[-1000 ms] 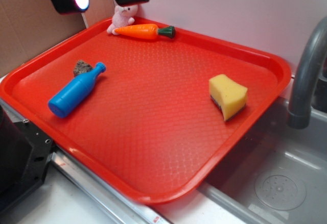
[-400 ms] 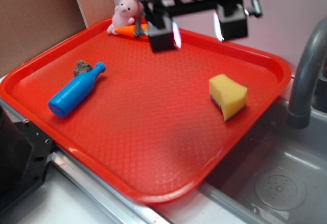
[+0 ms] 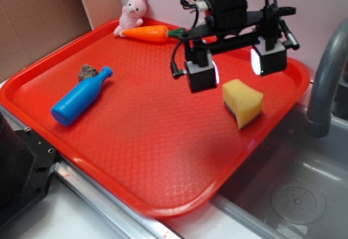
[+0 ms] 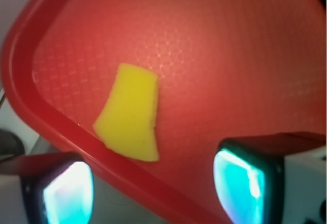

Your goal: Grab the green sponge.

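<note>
Yellow foam, dark scrub layer underneath: the green sponge (image 3: 243, 102) lies flat on the red tray (image 3: 152, 141) near its 3 o'clock rim, w/ nothing touching it. The gripper (image 3: 235, 65) hangs above it, jaws spread wide, nothing held; not yet down on the sponge. In the wrist view the sponge (image 4: 130, 113) sits off toward 10 o'clock of the gap between the pads, close to the rim. To do the grab well, I'd centre the gap over the sponge first, then drop straight down, one finger each side across the narrower width, w/o clipping the rim. Foam squashes, so close firmly. Bottle (image 3: 80, 97), rock (image 3: 87, 72), carrot (image 3: 152, 33) & bunny (image 3: 132, 11) are well apart at 9–11 o'clock, no obstacle.
</note>
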`<state>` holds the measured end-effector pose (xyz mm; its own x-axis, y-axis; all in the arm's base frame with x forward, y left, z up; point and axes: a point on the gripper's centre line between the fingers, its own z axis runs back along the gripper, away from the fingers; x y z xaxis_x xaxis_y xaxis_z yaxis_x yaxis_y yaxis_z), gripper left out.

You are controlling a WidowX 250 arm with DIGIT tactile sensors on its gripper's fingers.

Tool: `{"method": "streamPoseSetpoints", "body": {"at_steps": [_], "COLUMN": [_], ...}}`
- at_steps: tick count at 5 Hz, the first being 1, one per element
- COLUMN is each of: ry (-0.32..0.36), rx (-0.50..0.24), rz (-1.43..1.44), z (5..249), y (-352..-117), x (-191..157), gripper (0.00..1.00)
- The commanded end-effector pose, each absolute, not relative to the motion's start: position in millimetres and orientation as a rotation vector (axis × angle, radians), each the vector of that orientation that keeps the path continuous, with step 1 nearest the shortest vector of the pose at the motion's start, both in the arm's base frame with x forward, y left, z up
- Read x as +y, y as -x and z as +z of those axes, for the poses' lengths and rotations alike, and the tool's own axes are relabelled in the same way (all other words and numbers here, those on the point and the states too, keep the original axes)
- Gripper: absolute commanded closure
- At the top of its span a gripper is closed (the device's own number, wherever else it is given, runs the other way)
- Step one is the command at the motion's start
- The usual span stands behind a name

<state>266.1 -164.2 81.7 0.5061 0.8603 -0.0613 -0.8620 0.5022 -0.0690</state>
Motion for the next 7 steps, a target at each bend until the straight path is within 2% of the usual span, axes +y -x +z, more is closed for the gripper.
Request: {"method": "streamPoseSetpoints", "body": {"at_steps": [1, 2, 3, 4, 5, 6, 7], "ry": [0.097, 0.054, 0.001, -0.007, -0.007, 0.041, 0.236], "rx": [0.001, 0.112, 0.133, 0.115, 0.1, 0.084, -0.014], "rz": [1.098, 1.109, 1.1, 1.115, 1.098, 1.028, 0.755], "z": [69.9, 51.9, 42.7, 47.6, 55.8, 62.0, 108.8], "y": [-301.5, -299.9, -286.7, -280.0, -278.2, -262.4, -249.5], "x": [-154.6, -161.8, -153.7, -148.9, -146.0, -142.1, -125.4], "gripper": [0.0, 0.0, 0.0, 0.93, 1.0, 1.0, 1.0]}}
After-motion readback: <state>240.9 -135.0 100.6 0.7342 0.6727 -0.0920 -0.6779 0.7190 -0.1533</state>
